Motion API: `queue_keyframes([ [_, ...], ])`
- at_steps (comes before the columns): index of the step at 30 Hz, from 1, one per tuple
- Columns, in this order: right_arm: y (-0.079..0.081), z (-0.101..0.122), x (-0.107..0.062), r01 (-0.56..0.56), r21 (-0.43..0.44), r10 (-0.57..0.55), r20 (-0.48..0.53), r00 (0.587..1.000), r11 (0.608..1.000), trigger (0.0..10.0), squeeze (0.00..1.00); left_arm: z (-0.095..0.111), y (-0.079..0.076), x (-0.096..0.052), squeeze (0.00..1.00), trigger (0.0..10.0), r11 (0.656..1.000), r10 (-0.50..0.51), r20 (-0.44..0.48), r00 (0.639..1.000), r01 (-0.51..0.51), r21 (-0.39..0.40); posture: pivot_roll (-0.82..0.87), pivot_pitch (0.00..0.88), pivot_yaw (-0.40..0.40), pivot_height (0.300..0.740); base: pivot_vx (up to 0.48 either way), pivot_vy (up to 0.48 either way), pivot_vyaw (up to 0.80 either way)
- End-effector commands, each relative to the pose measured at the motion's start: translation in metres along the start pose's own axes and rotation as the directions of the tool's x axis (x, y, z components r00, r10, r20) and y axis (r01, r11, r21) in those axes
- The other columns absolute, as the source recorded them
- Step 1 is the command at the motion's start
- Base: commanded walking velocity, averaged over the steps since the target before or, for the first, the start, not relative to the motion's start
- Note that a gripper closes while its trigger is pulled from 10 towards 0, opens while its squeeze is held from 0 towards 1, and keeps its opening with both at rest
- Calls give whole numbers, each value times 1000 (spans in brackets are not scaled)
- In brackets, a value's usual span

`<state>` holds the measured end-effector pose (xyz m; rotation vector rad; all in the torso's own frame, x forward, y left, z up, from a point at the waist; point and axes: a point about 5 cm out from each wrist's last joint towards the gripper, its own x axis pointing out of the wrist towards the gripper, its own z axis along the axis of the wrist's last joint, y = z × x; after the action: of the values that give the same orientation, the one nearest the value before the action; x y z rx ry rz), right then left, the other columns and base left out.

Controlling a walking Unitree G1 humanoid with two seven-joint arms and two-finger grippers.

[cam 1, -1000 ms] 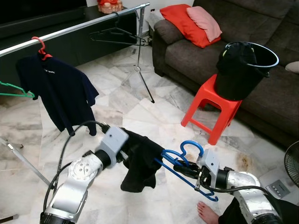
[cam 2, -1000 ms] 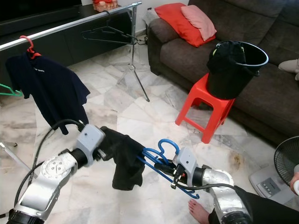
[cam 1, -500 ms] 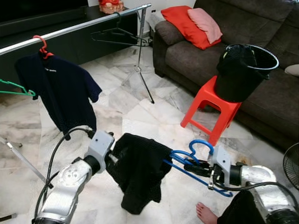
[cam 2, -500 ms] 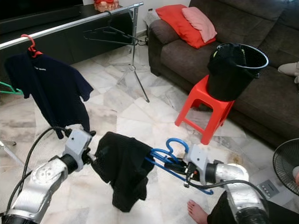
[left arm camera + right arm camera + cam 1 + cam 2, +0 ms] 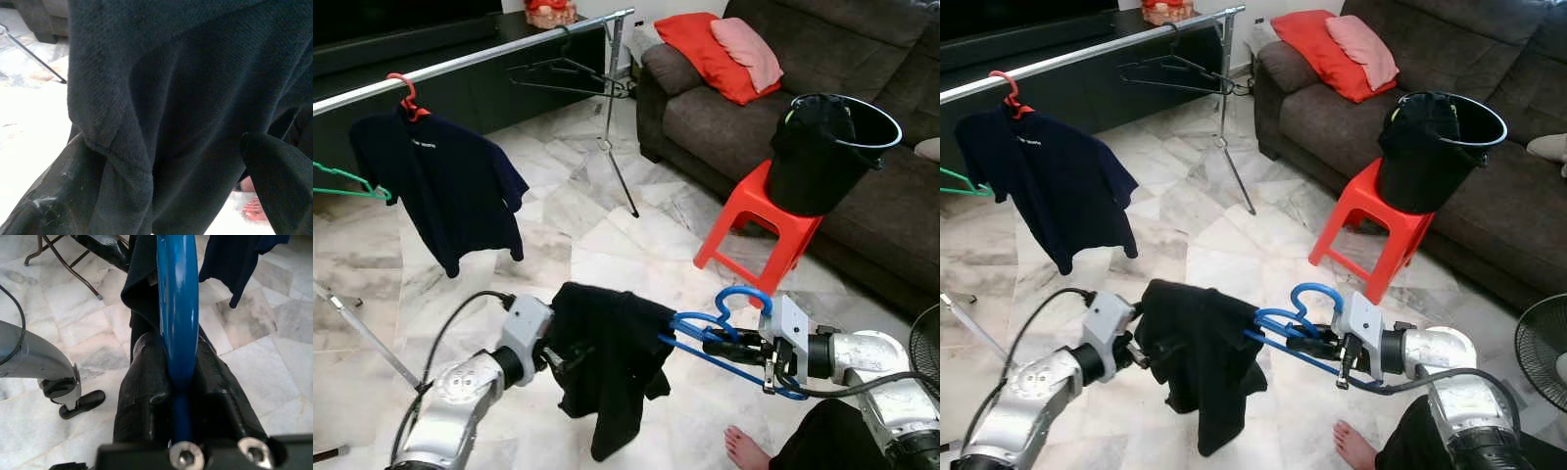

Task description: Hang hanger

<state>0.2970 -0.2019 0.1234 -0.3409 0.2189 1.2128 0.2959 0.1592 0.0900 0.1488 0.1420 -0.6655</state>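
A blue plastic hanger (image 5: 717,326) is held low over the marble floor, and my right gripper (image 5: 732,348) is shut on its upper part near the hook; the right wrist view has the blue plastic running out between the fingers. A black garment (image 5: 607,362) is draped over the hanger's far end and hangs down from it. My left gripper (image 5: 556,354) is pushed into the cloth from the left. In the left wrist view its fingers (image 5: 58,196) stand well apart with black cloth (image 5: 186,98) lying across them. The silver clothes rail (image 5: 489,54) runs across the back.
On the rail hang a navy T-shirt (image 5: 435,186) on a red hanger, a green hanger (image 5: 347,181) and a black hanger (image 5: 563,73). A black bucket (image 5: 827,147) stands on a red stool (image 5: 754,220) before the sofa (image 5: 705,117). A person's bare foot (image 5: 744,446) is near my right arm.
The black garment, bunched by my left gripper a second ago, now spreads wider over the hanger's end and hangs lower. The right gripper with the hanger has shifted slightly right.
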Motion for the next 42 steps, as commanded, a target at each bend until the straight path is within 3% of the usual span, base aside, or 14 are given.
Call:
queue_keyframes([
  [1,1,9,-3,-17,-21,17,39,999,1000,0,0,1,-2,6,1000,10000,1000,-11,5,1000,11,7,34,140,-91,740,0,0,0],
  [5,3,10,-4,-26,-17,27,39,999,1000,0,0,3,-6,12,1000,10000,1000,-25,25,999,25,-10,33,141,-93,740,0,0,0],
  [12,4,13,-6,-31,-14,31,40,999,999,0,0,3,-27,25,1000,10000,992,-112,60,992,115,-53,28,140,-94,740,0,0,0],
  [13,4,14,-7,-30,-15,31,40,999,999,0,0,3,-30,26,827,10000,990,-121,64,991,125,-58,27,141,-95,740,0,0,0],
  [14,4,14,-7,-31,-16,31,41,999,999,0,0,3,-30,27,51,10000,990,-122,65,990,126,-60,27,139,-95,740,0,0,0],
  [15,4,15,-8,-30,-16,31,42,999,999,0,0,3,-31,27,0,10000,989,-127,70,989,132,-71,26,138,-95,740,0,0,0],
  [19,3,16,-8,-26,-17,27,43,999,1000,0,0,3,-31,28,0,10000,988,-124,78,989,131,-84,26,137,-95,740,0,0,0],
  [20,3,16,-8,-25,-17,26,44,999,1000,0,0,3,-31,28,0,7294,988,-118,85,989,126,-92,27,136,-95,740,0,0,0],
  [21,3,16,-8,-25,-17,26,44,999,1000,0,0,3,-31,28,0,7294,988,-118,85,989,126,-92,27,136,-95,740,0,0,0],
  [22,2,17,-8,-23,-17,23,44,999,1000,0,0,3,-30,29,0,0,987,-111,96,989,122,-106,27,133,-95,740,0,0,0],
  [42,-1,19,-6,0,-19,1,52,999,1000,0,0,13,-47,37,0,0,970,-163,181,970,192,-152,29,122,-99,740,0,0,0],
])
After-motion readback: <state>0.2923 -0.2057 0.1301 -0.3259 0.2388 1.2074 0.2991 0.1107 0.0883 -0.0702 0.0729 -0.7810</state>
